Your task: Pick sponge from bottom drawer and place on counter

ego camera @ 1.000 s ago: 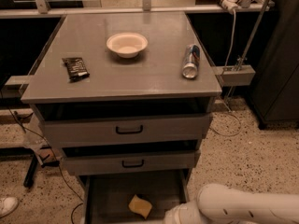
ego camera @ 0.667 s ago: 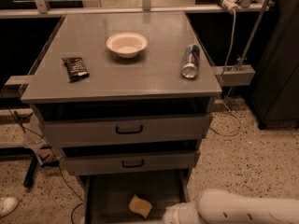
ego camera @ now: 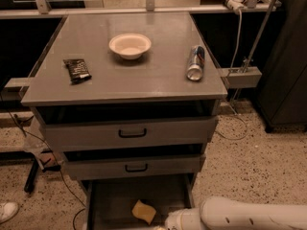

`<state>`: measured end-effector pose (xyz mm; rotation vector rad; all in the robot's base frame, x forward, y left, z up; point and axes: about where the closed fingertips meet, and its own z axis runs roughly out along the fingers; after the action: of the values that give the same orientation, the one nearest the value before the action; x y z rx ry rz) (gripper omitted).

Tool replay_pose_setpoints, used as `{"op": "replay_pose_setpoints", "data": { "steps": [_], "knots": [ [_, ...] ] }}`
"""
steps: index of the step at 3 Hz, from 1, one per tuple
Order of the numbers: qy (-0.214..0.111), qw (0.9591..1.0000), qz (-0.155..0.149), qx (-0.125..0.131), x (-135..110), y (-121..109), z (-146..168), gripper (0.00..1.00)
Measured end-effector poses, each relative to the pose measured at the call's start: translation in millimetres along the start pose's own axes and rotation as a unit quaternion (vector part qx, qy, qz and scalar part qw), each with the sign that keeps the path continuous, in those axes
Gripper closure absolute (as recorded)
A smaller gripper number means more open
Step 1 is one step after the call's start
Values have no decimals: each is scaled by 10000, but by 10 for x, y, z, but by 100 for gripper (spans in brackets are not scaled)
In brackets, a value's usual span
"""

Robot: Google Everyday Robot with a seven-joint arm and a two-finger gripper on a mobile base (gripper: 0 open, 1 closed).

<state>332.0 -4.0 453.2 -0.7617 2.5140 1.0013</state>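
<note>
The yellow-tan sponge (ego camera: 144,211) lies on the grey floor of the open bottom drawer (ego camera: 110,200), near its front middle. My white arm (ego camera: 240,215) reaches in from the lower right, and its wrist end (ego camera: 178,220) is just right of the sponge, over the drawer's right edge. The gripper itself is below the bottom edge of the picture and does not show. The counter (ego camera: 144,75) is the broad grey top of the cabinet above.
On the counter stand a white bowl (ego camera: 130,45), a dark snack packet (ego camera: 77,70) at the left and a can lying on its side (ego camera: 195,62) at the right. Two upper drawers with black handles (ego camera: 132,133) are slightly open. Cables and a shoe (ego camera: 7,211) lie on the floor at the left.
My arm has slid a little to the left along the bottom edge, closer to the sponge. The sponge and the counter objects have not moved.
</note>
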Motion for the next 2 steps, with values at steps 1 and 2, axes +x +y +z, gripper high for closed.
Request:
{"op": "replay_pose_setpoints", "data": {
  "steps": [1, 2],
  "knots": [
    [19, 10000, 56, 4, 32, -12, 193, 0],
    [165, 9991, 364, 165, 232, -70, 554, 0]
  ]
}}
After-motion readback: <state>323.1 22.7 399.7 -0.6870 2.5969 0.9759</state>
